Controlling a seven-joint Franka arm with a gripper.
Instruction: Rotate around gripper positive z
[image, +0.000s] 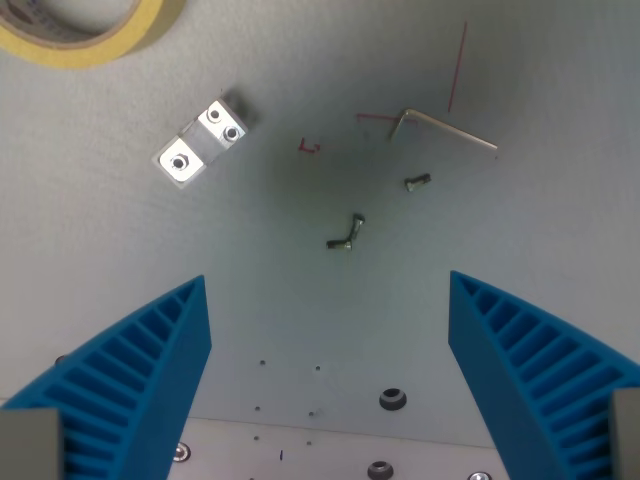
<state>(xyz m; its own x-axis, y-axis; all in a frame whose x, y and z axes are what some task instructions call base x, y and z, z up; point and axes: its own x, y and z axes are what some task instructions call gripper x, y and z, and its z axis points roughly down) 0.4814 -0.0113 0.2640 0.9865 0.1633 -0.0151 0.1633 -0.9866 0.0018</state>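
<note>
The grey desk (330, 320) is seen from above and fills nearly the whole wrist view; a paler panel with small holes and screw heads is seen along its near edge, at the bottom of the picture. The gripper (330, 380) is held wide open over the desk, and nothing is grasped or touched by it. Its two blue ribbed fingers (140, 370) are seen at the lower corners, one at the wrist view's left and one at the wrist view's right, with a broad stretch of bare desk between them.

The aluminium bracket (200, 142) is taken as the landmark. It is laid on the desk above the left finger and well apart from it, set at a slant, with three screw holes seen in its faces. A roll of yellow tape (90, 30) is cut off by the top edge of the picture, above and to the left of the bracket. A hex key (445, 127) is laid far to the right of the bracket, at about the same height, its short bent end turned towards the bracket. Thin red marks are drawn on the desk between the bracket and the hex key. Two small screws (345, 232) are laid touching each other below and to the right of the bracket, and a single screw (417, 182) is found further right, just below the hex key.
</note>
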